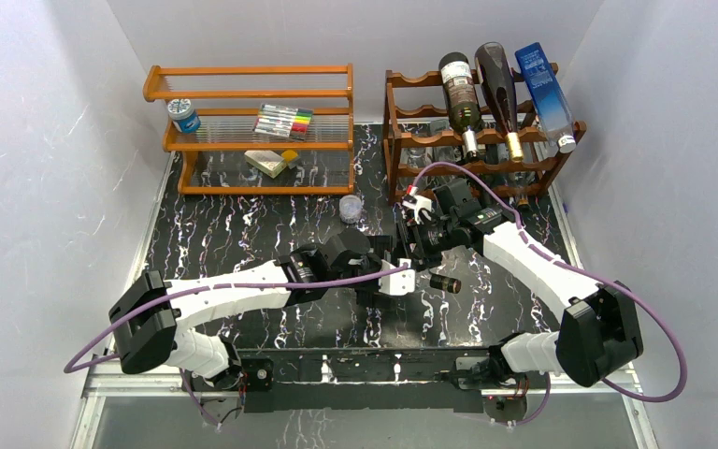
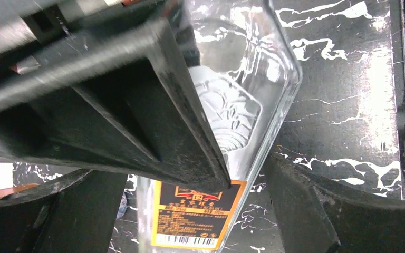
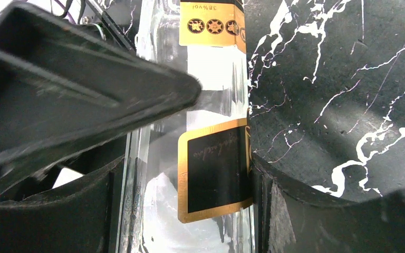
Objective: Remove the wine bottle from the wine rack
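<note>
The clear wine bottle is off the wine rack, low over the marbled table, its long axis passing between both sets of jaws. The right gripper clamps its labelled body. The left gripper straddles it, jaws apparently spread wide and not clamping.

Up close from the right wrist, "38%vol" reads on the gold label of the clear bottle, while from the left wrist the orange label shows a barcode and print too small to read.
</note>
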`<action>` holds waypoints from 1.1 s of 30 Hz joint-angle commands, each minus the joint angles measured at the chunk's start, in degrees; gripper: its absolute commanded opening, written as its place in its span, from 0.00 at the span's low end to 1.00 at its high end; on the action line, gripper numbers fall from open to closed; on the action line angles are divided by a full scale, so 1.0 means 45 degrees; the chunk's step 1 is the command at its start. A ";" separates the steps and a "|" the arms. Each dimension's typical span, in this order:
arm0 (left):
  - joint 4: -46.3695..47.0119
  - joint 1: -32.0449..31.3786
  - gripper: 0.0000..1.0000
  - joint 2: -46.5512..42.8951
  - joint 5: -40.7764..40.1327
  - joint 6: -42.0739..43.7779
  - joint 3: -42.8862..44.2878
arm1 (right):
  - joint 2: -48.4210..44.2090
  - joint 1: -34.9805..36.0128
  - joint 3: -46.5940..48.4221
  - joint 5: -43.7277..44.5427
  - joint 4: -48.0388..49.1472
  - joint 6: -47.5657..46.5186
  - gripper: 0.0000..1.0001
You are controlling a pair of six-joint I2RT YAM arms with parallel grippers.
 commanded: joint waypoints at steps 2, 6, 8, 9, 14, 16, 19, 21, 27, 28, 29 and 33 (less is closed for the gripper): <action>0.1798 -0.0027 0.93 -0.0771 -0.0225 -0.0498 -0.1148 | -0.0934 0.0063 0.0603 -0.1540 0.0567 -0.0098 0.29; 0.2095 -0.0027 0.83 -0.0802 -0.0321 -0.0702 -0.1367 | -0.0889 0.0087 0.0638 -0.1799 0.0487 -0.0211 0.30; 0.2289 -0.0027 0.74 -0.0724 -0.0249 -0.0829 -0.1353 | -0.0807 0.0133 0.0731 -0.1819 0.0394 -0.0307 0.31; 0.2446 -0.0027 0.70 -0.0719 -0.0257 -0.0887 -0.1368 | -0.0772 0.0134 0.0759 -0.1829 0.0335 -0.0322 0.31; 0.3309 -0.0027 0.40 -0.0925 -0.0691 -0.1019 -0.1640 | -0.0876 0.0197 0.0889 -0.1748 0.0404 -0.0225 0.45; 0.3524 -0.0027 0.27 -0.1089 -0.0984 -0.1121 -0.1812 | -0.0976 0.0172 0.0947 -0.1428 0.0382 -0.0154 0.60; 0.3896 -0.0027 0.15 -0.1445 -0.1487 -0.1581 -0.2159 | -0.1032 0.0185 0.1006 -0.0715 0.0306 -0.0086 0.81; 0.4400 -0.0027 0.12 -0.1807 -0.1820 -0.1998 -0.2607 | -0.1101 0.0182 0.1042 -0.0135 0.0265 0.0086 0.91; 0.5023 -0.0027 0.06 -0.3033 -0.2444 -0.3069 -0.3817 | -0.1468 -0.0142 0.1490 0.1214 0.0442 0.0801 0.98; 0.5060 -0.0027 0.05 -0.3218 -0.2617 -0.3333 -0.3986 | -0.1576 -0.0248 0.1716 0.1534 0.0349 0.0804 0.98; 0.5235 -0.0027 0.05 -0.3509 -0.2890 -0.3785 -0.4223 | -0.1774 -0.0497 0.2140 0.2303 0.0197 0.0781 0.98; 0.6181 -0.0027 0.05 -0.4560 -0.5647 -0.6553 -0.4743 | -0.3067 -0.1279 0.1884 0.3913 0.0790 0.1026 0.97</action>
